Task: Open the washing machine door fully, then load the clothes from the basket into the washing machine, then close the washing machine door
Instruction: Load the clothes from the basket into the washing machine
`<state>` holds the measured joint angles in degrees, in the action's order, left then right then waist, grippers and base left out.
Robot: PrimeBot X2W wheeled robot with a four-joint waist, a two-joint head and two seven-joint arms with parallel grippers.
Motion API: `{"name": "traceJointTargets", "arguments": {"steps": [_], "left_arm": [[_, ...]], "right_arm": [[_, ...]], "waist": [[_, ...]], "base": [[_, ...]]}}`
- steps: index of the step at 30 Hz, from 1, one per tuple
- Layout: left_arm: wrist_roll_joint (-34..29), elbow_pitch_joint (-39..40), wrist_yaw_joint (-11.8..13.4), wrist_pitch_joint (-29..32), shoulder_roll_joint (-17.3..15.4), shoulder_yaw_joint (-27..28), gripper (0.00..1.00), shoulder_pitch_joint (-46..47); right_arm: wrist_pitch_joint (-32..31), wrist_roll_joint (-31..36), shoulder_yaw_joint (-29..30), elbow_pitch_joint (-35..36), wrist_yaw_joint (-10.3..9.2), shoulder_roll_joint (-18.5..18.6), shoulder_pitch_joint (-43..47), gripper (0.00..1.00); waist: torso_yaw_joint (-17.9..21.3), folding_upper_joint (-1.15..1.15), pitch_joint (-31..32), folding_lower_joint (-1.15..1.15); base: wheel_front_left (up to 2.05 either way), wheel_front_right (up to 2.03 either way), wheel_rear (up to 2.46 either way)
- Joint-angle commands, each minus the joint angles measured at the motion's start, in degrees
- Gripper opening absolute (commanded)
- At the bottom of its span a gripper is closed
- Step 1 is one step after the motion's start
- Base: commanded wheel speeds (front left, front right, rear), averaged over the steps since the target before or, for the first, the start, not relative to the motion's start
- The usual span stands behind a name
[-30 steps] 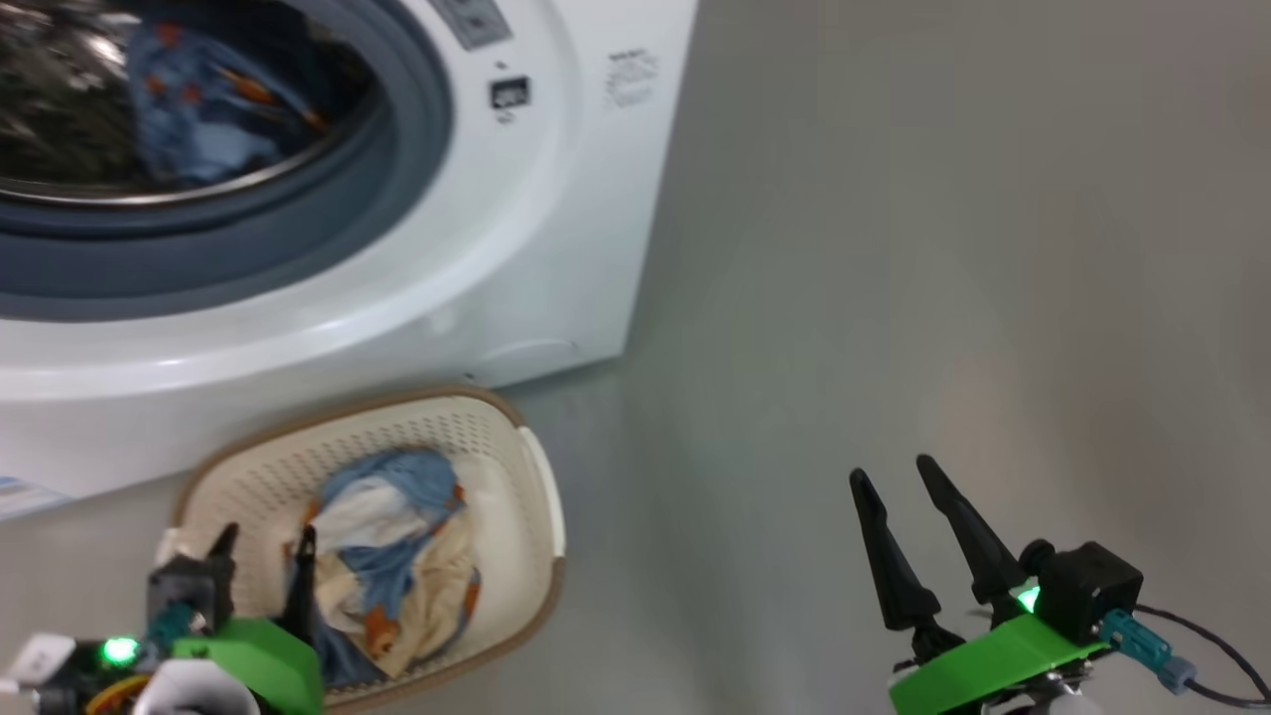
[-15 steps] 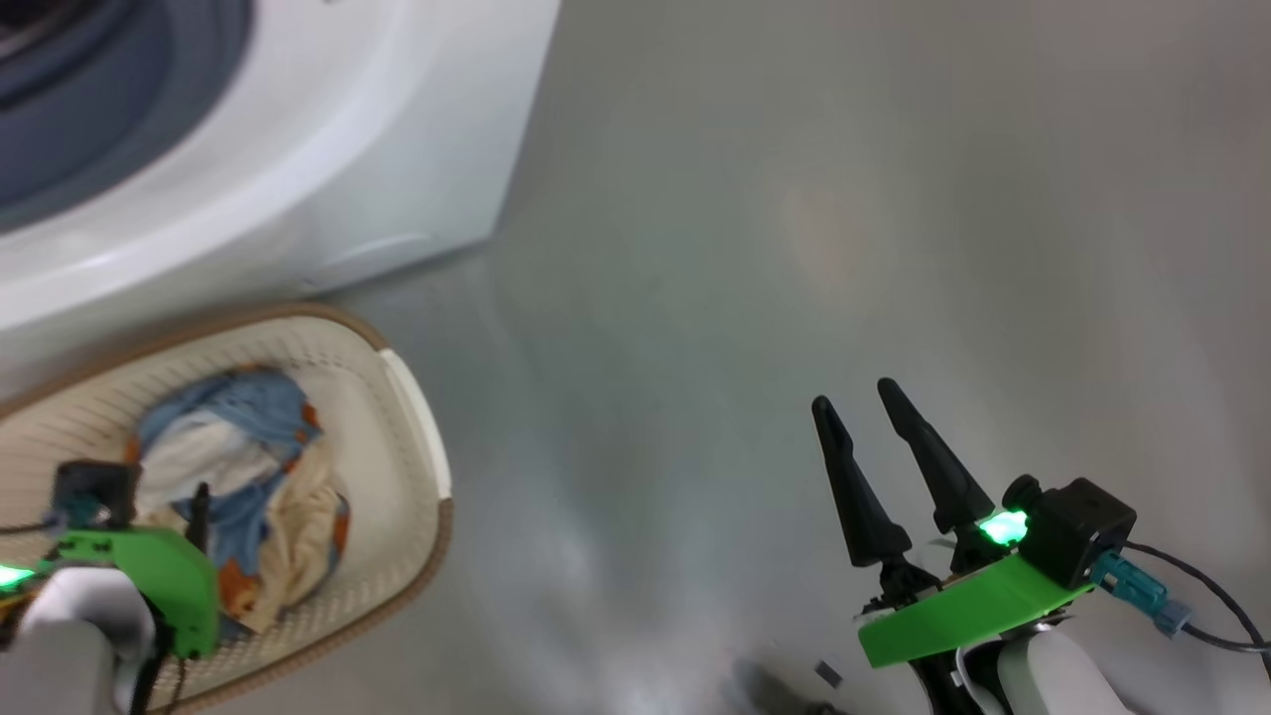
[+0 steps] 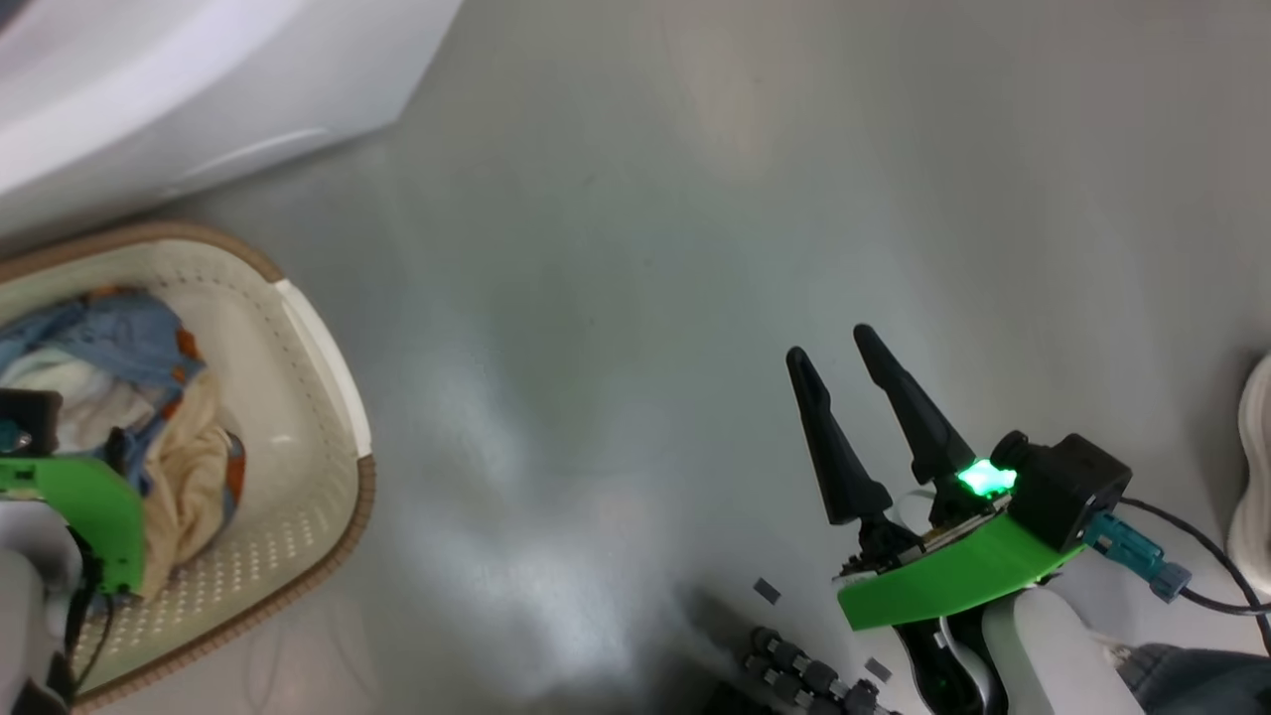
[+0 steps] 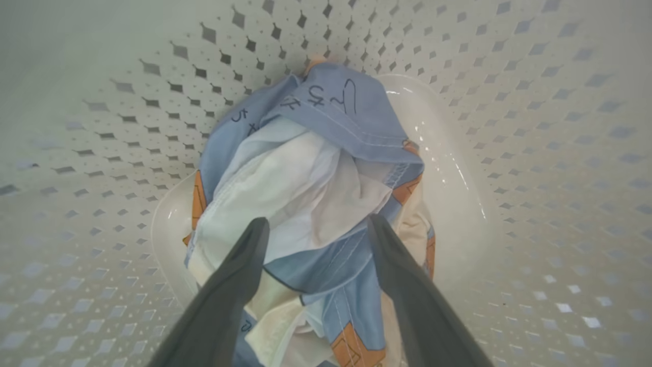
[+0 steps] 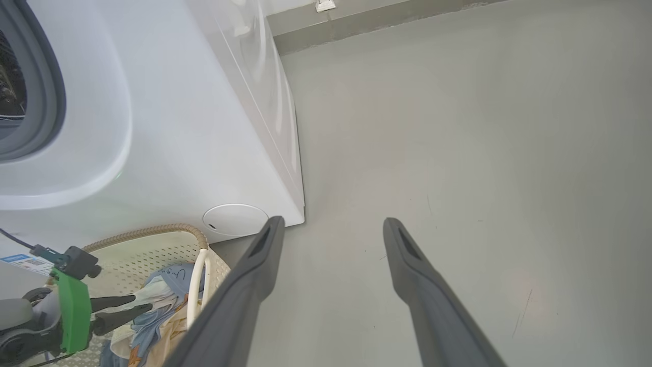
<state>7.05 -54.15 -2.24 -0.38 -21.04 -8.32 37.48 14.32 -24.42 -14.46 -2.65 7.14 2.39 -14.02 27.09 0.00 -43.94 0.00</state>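
Left wrist view: left tool (image 4: 317, 220) spread over clothes (image 4: 326, 117), inside basket (image 4: 514, 97).

Left pincer (image 4: 317, 220) and right pincer (image 3: 830, 342) gape wide.

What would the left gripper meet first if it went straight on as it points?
Likely the clothes, heaped in the basket dead ahead of the open left gripper. How near its fingertips already are is hard to judge.

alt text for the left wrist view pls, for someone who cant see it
The open left end effector points down at a crumpled bundle of blue, cream and orange clothes lying at the bottom of the cream perforated basket.
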Motion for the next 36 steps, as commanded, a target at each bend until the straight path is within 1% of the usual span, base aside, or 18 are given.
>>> {"name": "traceJointTargets", "arguments": {"steps": [1,6,10,15,19,23,29,33,36], "left_arm": [[-0.88,-0.19,0.54,0.09,-2.36,0.88,1.0,0.79],[-2.23,-3.66,1.17,0.44,-3.72,-0.47,1.0,4.19],[-3.47,-6.28,0.71,0.43,-4.06,-2.22,1.0,6.23],[-3.97,-9.64,-1.11,1.23,-3.05,-4.13,1.0,8.25],[-2.9,-11.51,-2.96,1.89,-1.78,-4.66,1.0,9.73],[-3.0,-12.8,-4.09,1.99,-1.6,-6.19,1.0,10.62],[-2.97,-14.82,-5.02,4.19,-0.89,-8.94,1.0,12.02],[-1.78,-15.93,-5.2,6.45,0.0,-10.84,1.0,12.19],[-0.85,-15.77,-5.22,6.73,0.21,-12.45,1.0,12.17]], "right_arm": [[0.68,-0.41,-1.31,1.43,0.35,0.49,0.39,1.0],[0.68,-0.5,-2.15,1.84,0.35,0.49,-0.11,1.0],[0.68,-0.61,-1.97,2.04,0.35,0.49,0.32,1.0],[0.68,-0.46,-1.46,2.23,0.35,0.49,1.15,1.0],[0.68,-0.46,-1.65,2.11,0.35,0.49,1.25,1.0],[0.68,-0.62,-2.14,2.32,0.35,0.49,0.8,1.0],[0.68,-0.64,-1.43,2.66,0.35,0.49,1.16,1.0],[0.68,-1.03,-1.4,2.49,0.35,0.49,1.57,1.0],[0.68,-1.26,-1.43,2.57,0.35,0.49,1.67,1.0]], "waist": [[1.33,0.0,-2.72,0.0],[1.95,0.0,-5.08,0.0],[1.85,0.0,-6.13,0.0],[1.45,0.0,-6.67,0.0],[1.34,0.0,-6.66,0.0],[1.34,0.0,-6.62,0.0],[1.11,0.0,-7.35,0.0],[1.0,0.0,-7.58,0.0],[0.95,0.0,-7.68,0.0]], "base": [[0.0,0.0,0.0],[0.0,0.0,0.0],[0.0,0.0,0.0],[0.0,0.0,0.0],[0.0,0.0,0.0],[0.0,0.0,0.0],[0.0,0.0,0.0],[0.0,0.0,0.0],[0.0,0.0,0.0]]}}
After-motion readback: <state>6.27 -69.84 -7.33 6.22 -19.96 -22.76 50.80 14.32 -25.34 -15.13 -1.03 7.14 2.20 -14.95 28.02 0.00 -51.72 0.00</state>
